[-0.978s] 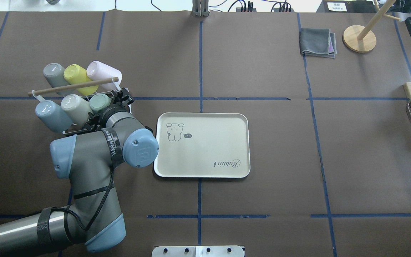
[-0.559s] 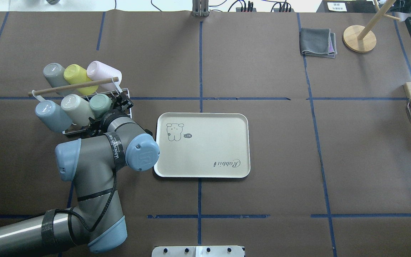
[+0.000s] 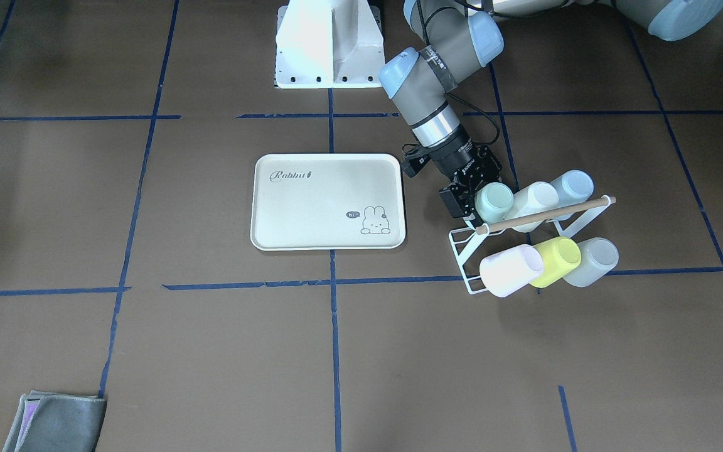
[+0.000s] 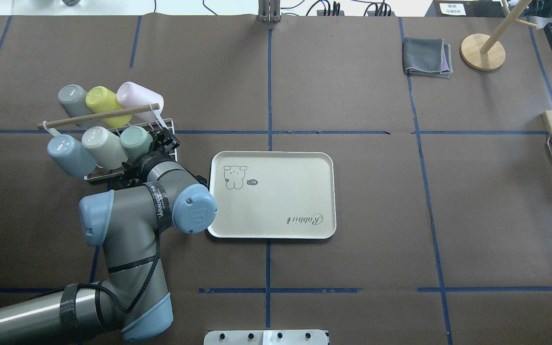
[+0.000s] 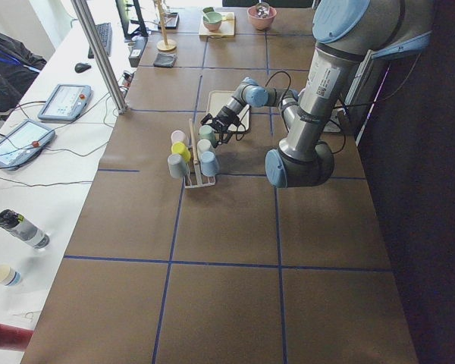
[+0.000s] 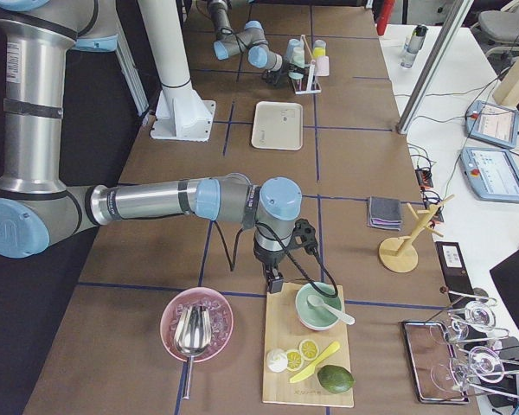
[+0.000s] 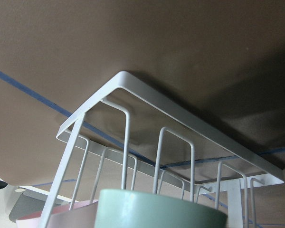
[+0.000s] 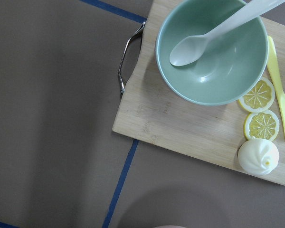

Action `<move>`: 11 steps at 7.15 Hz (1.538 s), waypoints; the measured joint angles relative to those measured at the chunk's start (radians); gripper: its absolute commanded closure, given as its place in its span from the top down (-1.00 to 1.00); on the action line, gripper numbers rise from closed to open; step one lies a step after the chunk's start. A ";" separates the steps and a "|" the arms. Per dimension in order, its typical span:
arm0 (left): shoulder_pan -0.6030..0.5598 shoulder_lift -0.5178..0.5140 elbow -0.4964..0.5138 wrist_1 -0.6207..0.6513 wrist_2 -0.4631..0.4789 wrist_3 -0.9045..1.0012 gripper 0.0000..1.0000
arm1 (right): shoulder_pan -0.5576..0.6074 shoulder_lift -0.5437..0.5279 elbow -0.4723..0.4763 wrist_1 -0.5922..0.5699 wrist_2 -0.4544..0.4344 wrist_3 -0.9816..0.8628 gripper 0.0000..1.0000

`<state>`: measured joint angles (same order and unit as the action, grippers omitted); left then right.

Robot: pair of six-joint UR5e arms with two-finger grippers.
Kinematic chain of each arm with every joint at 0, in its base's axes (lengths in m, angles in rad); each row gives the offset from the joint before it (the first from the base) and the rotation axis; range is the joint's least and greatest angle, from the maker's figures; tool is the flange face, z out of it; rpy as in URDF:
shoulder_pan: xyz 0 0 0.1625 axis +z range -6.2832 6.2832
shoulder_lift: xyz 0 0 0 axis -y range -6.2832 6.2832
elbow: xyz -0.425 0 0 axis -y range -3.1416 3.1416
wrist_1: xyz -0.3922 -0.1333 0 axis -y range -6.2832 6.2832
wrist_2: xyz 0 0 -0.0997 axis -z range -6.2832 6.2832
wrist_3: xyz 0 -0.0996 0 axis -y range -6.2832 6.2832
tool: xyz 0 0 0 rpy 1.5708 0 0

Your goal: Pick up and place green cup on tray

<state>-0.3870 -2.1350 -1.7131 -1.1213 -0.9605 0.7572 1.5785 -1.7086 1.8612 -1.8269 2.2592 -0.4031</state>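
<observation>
Grip closed: left gripper clamps green cup at rack end (tray near).

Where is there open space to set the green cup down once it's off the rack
The tray holds nothing, so its whole floor is free. The table between it and the folded cloth is bare too. Crowded: the rack, where the green cup sits among five other cups with the left gripper at it.

Rack on table's left, six cups in two rows, end cup of near row closest to tray, tray just right of rack, cloth and stand far right.
</observation>
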 measured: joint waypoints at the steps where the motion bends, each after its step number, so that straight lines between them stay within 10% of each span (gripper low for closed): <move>1: 0.001 -0.001 0.004 0.000 0.002 -0.009 0.43 | 0.000 0.000 0.000 0.000 -0.001 0.001 1.00; 11: -0.020 0.004 -0.187 0.118 0.018 -0.002 0.42 | -0.001 0.001 0.000 0.001 -0.001 0.003 1.00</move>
<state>-0.4067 -2.1305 -1.9002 -1.0030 -0.9420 0.7556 1.5775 -1.7073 1.8607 -1.8255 2.2578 -0.4005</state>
